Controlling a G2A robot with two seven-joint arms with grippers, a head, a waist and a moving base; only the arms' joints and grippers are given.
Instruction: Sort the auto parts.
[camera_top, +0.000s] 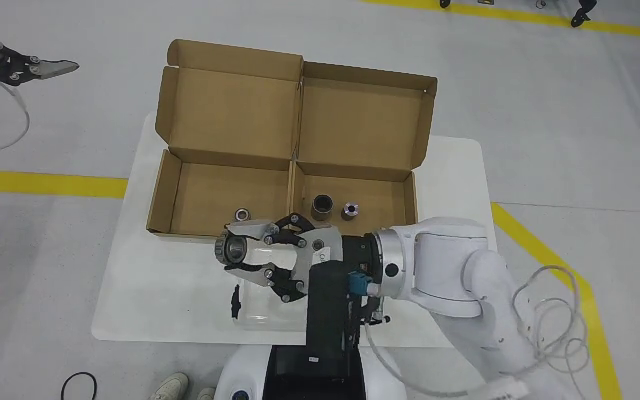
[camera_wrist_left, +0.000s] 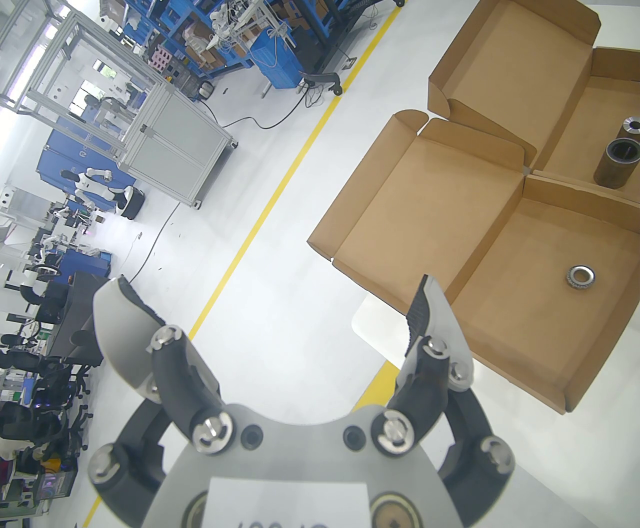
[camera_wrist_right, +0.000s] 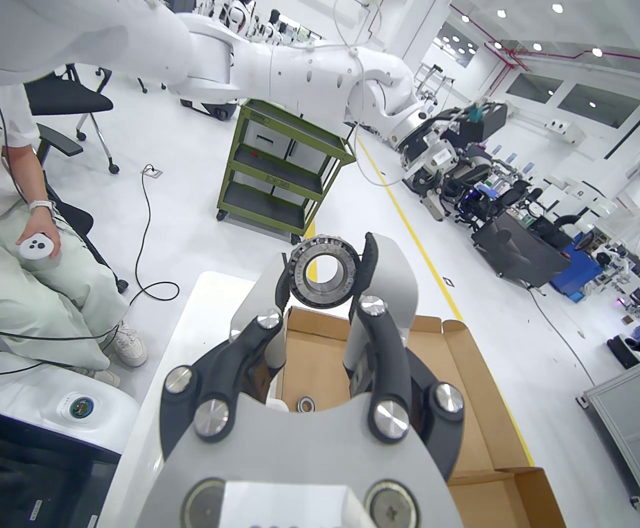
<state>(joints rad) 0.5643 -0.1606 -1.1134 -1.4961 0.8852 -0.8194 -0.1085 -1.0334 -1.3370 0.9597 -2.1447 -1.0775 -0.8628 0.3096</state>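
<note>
- While our right gripper (camera_wrist_right: 325, 270) is clamped on the large bearing (camera_wrist_right: 300, 282), just short of the left box's (camera_top: 165, 195) near wall, letting go here could bounce it off the rim.
- It could also land on the small bearing (camera_top: 241, 213) already inside.
- Our left gripper (camera_wrist_left: 272, 295) hangs spread apart, beyond the table (camera_top: 455, 170).

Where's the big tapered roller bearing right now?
The tapered roller bearing is clamped in the right end effector; in the top view it hangs by the near wall of the left cardboard box, close to the small bearing inside.
</note>
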